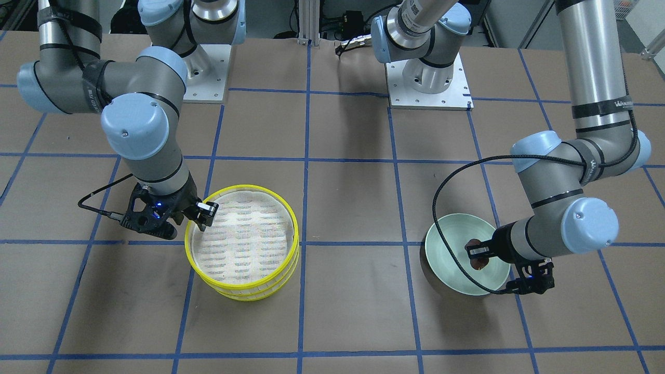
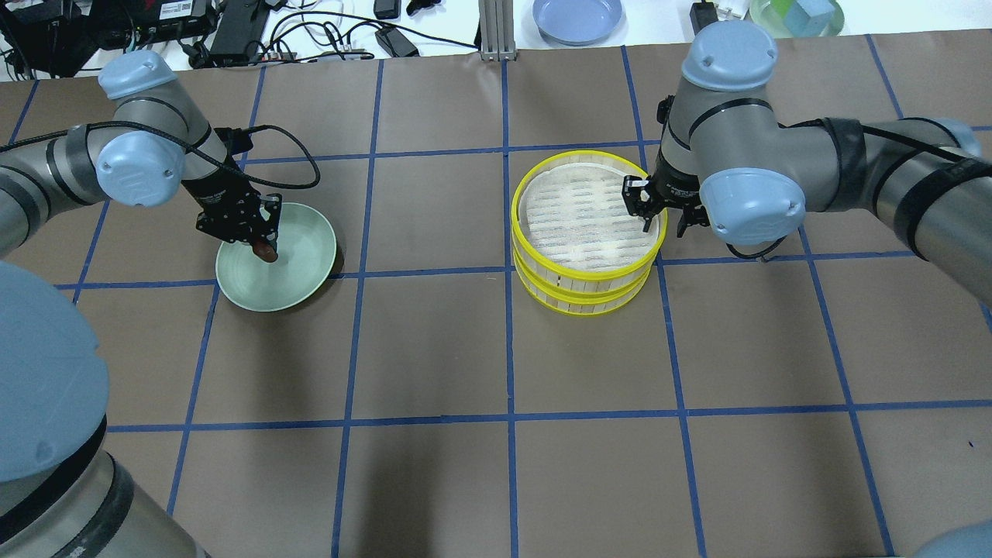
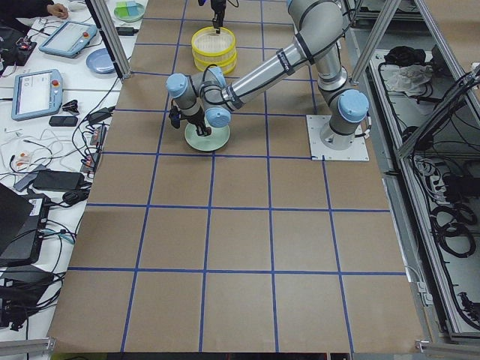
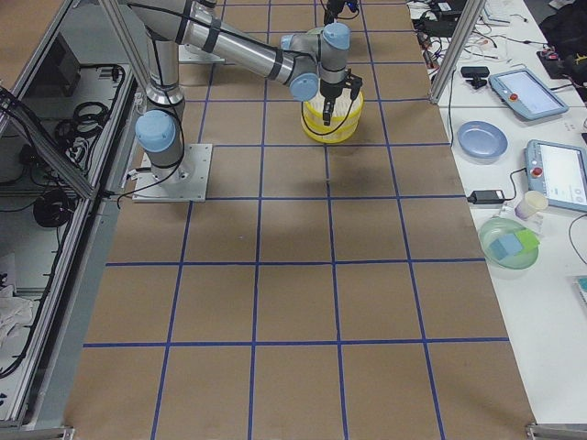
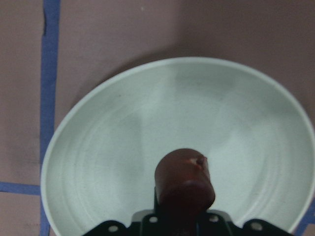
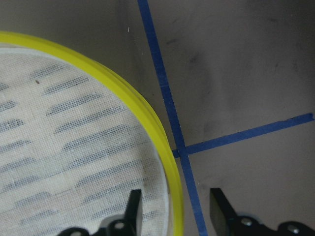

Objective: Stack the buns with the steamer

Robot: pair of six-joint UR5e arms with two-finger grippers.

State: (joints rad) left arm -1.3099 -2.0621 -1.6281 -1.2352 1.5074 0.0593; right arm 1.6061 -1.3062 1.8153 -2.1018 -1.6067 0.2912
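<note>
From the end of the desk on the robot's left, the pale green plate is met first. Over it the dark brown bun is held, clenched in the left end effector. The bun is gripped around its middle, and its ends stick out on both sides of the fingers. Whether the plate is touched by it cannot be told. The bun is judged to be held this way so that it can be set down on the plate.

Farther along, the steamer is found. Its top tray is set right on its lower tray, so one neat stack is made. The white floor of the top tray is bare. The right end effector is placed over the yellow rim and is spread apart, with one side inside the tray and the other outside. Nothing is squeezed by it. It is judged to be letting go of the rim, now that the top tray has been set down.

One plate, one bun, two trays and two end effectors are counted. The cream-white bun is seen in no view. It may be hidden under the top tray, but that cannot be told.
</note>
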